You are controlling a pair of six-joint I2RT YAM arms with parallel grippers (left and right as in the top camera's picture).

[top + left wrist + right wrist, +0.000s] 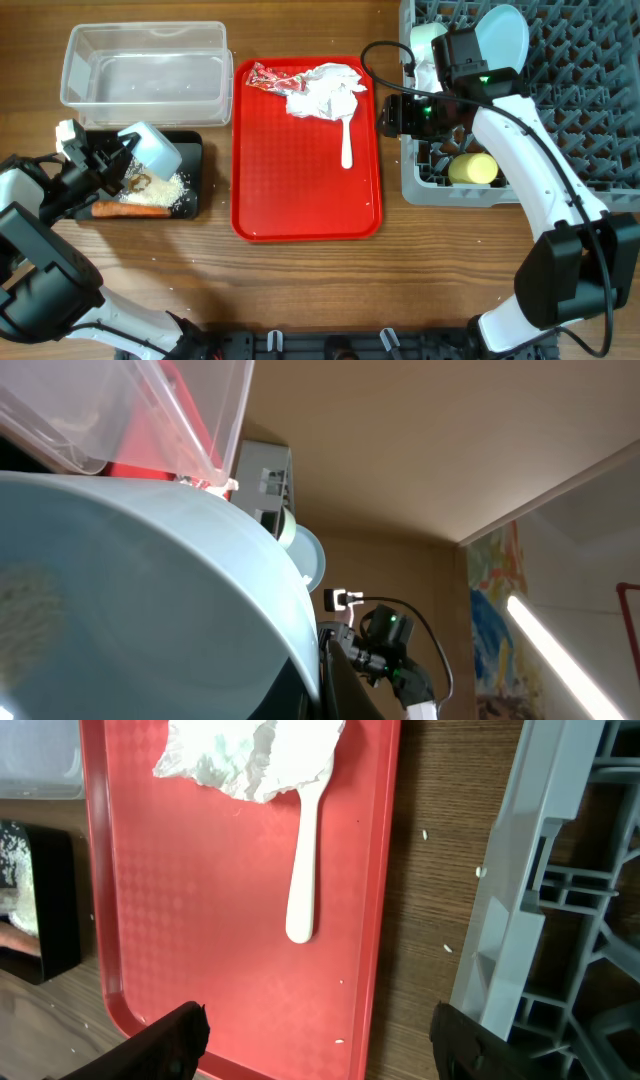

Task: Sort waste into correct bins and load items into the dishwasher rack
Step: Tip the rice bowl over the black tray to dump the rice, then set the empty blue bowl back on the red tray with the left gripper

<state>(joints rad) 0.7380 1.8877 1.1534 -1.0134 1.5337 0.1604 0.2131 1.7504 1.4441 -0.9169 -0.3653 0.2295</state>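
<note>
Bowl (152,148): small, pale blue-green, tipped on its side over the black tray (193,148) at the left of the worktop (300,280). Left pincer (122,166) is closed on its rim. Inside looks almost clean, with a faint smear that may be rice residue. Rice (170,190) and carrot (130,209) lie in the tray below. Step, as judged: emptying scraps. Next the bowl needs carrying across to the rack (600,100) and seating between pegs. Right pincer (318,1045) is wide apart and empty by the rack's left edge, just right of the red tray (200,940), near the spoon (303,860).

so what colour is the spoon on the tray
White. The spoon shows best in the right wrist view, lying on the red tray.
</note>
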